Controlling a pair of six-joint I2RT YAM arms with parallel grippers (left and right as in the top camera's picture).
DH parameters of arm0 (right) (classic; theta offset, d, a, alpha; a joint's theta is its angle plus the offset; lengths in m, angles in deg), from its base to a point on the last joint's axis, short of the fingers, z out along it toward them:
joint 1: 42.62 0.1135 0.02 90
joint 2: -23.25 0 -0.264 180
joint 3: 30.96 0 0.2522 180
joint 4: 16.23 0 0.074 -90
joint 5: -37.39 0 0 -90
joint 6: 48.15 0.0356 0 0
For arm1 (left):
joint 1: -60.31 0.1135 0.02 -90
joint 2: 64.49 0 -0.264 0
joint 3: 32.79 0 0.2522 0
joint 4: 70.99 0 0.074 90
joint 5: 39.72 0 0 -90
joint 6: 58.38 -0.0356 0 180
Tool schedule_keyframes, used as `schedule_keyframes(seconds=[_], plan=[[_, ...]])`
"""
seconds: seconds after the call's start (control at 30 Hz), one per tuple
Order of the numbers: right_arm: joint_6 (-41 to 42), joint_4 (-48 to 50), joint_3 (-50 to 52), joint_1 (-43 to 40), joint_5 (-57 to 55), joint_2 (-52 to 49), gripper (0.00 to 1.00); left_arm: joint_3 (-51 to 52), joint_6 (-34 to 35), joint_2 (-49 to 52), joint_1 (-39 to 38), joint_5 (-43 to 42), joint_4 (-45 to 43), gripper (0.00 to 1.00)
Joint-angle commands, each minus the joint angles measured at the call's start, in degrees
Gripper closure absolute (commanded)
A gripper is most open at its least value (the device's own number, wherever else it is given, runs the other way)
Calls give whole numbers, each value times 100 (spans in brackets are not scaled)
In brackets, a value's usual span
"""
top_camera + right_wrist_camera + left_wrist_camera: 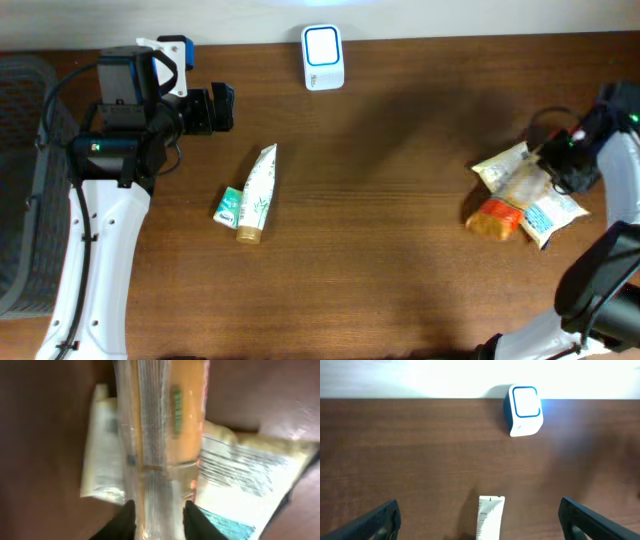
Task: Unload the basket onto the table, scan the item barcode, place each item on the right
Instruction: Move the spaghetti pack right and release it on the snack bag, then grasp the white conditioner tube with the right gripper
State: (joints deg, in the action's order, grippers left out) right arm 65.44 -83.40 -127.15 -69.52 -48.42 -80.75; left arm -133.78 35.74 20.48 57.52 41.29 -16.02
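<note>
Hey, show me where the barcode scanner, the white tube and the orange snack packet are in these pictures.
barcode scanner (323, 45), overhead view, on its blue-rimmed front window.
white tube (260, 185), overhead view, on the middle of its body.
orange snack packet (496, 220), overhead view, on its orange end.

A dark brown wooden table (400, 250) fills nearly the whole view, its grain running side to side. Behind its far edge is a pale wall (480, 15), washed out by bright light. A grey basket (15, 250) sits at the left end. Soft shadow darkens the wood toward the right.
</note>
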Motion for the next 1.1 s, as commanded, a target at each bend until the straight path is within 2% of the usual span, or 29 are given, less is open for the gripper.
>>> schedule_keyframes(seconds=[0.0,0.07,0.13,0.17,0.23,0.27,0.33,0.43,0.53,0.6,0.67,0.8,0.87,0.9,0.97,1.03,1.07], plan=[[-385,-42,-68,-531,105,177,33,-31,35,-11,-7,2,2,1],[-1001,-739,-787,-800,901,197,28,-31,35,-13,-7,2,2,1],[-1620,-1475,-1633,-562,2192,197,20,-31,35,-11,-7,2,2,1],[-1635,-1510,-1755,-114,2734,197,16,-31,35,-13,-7,2,2,1],[-1572,-1233,-1709,765,2905,122,4,-31,35,-13,-7,2,2,1],[-1338,-866,-1709,1600,2903,-28,2,-31,35,-13,-7,2,2,1],[-654,-13,-1709,2883,2826,-437,1,-31,35,-13,-7,2,2,1],[205,1346,-1709,4306,2811,-1217,13,-31,33,-13,-7,2,2,1],[597,2597,-1709,5324,2564,-1945,8,-31,35,-11,-7,2,2,1],[592,2946,-1711,5873,2100,-2308,5,-31,35,-13,-7,2,2,1],[588,2916,-1711,6231,1589,-2481,4,-31,35,-13,-7,2,2,1],[592,2577,-1709,6728,1394,-2852,5,-31,35,-13,-7,2,2,1],[675,2312,-1709,6776,1394,-2946,11,-31,35,-13,-7,2,2,1],[693,2271,-1709,6765,1394,-2946,18,-31,35,-13,-7,2,2,1],[688,2271,-1709,6763,1392,-2946,51,-31,33,-11,-7,2,2,1],[686,2184,-1711,6662,1436,-2933,76,-31,35,-11,-7,2,2,1],[669,2059,-1714,6559,1576,-2907,85,-31,35,-13,-7,2,0,1]])
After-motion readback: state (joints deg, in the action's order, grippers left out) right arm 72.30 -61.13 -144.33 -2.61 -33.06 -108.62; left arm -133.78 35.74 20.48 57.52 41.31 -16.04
